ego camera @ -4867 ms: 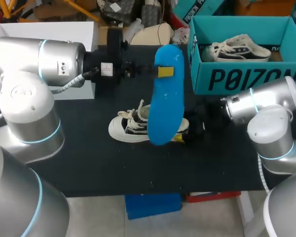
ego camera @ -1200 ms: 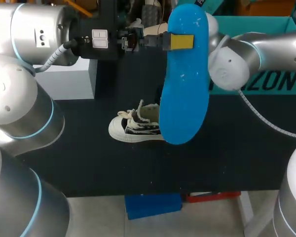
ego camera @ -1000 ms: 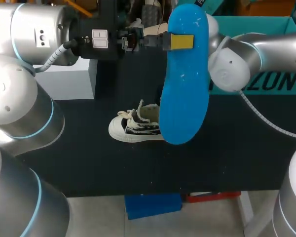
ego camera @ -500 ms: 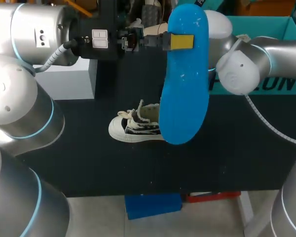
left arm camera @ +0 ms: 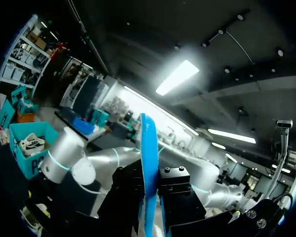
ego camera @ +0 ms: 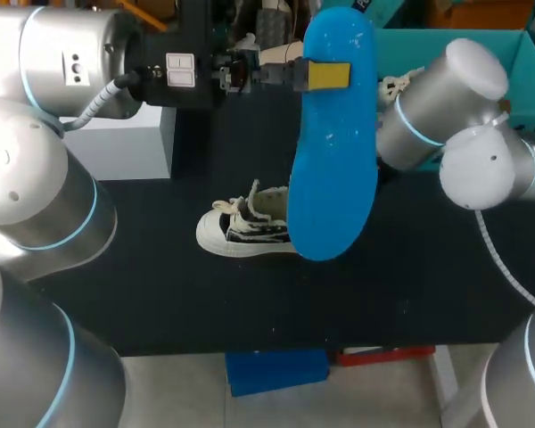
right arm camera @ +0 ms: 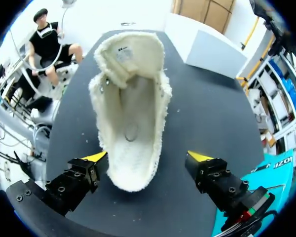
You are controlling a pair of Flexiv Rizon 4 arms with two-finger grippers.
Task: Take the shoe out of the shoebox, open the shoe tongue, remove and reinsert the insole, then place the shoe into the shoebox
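Left gripper (left arm camera: 150, 197) clenched on the blue insole (ego camera: 334, 160), held aloft over the table (ego camera: 160, 294); shoe (ego camera: 242, 228) lies on the table below the insole, outside the box (ego camera: 481, 36); right gripper (right arm camera: 150, 157) released, fingers spread wide above the shoe's heel end, apart from it

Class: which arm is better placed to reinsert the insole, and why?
Left. The left jaws grip the blue insole, held aloft; the right jaws hang open and empty over the shoe opening, likely better for steadying it.
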